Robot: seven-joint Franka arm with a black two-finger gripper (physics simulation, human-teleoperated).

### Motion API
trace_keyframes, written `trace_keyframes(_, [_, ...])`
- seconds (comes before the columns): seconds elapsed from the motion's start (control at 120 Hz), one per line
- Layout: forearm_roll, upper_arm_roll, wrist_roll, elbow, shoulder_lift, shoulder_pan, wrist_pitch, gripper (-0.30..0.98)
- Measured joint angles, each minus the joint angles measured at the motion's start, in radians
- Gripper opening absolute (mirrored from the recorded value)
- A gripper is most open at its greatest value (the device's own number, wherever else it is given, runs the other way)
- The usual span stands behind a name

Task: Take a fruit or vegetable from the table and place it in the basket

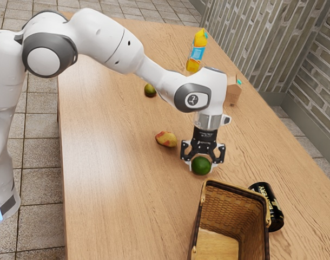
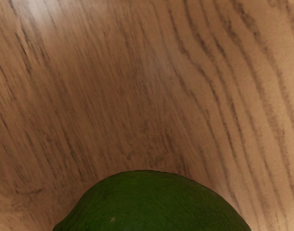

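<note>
Nearest us stands one open, brown woven basket (image 1: 233,190), with one black cylindrical can (image 1: 273,208) lying just beside it, on the exterior view's right. Our black two-finger gripper (image 1: 202,166) has its fingers wide, one on either side of one rounded, dark green fruit (image 1: 201,166) outside the basket; we cannot tell whether both touch it. Two more fruits are on the wood-grained table (image 1: 111,162): one red-and-yellow mango (image 1: 166,139) to the left and one small green-brown fruit (image 1: 150,90) farther off. Far away are one yellow bottle (image 1: 196,51) and one brown carton (image 1: 233,91).
</note>
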Motion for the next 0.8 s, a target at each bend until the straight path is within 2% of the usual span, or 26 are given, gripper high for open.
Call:
trace_keyframes(0.225, [0.003, 0.002, -0.013, 0.000, -0.025, 0.002, -0.002, 0.34])
trace_keyframes(0.325, [0.017, 0.004, -0.036, 0.000, -0.112, -0.018, -0.004, 0.33])
trace_keyframes(0.425, [0.068, 0.005, -0.073, 0.007, -0.207, -0.041, -0.007, 0.33])
trace_keyframes(0.592, [0.169, 0.005, -0.162, 0.030, -0.321, -0.124, -0.011, 0.33])
trace_keyframes(0.8, [0.204, -0.001, -0.262, 0.139, -0.247, -0.291, -0.011, 0.33])
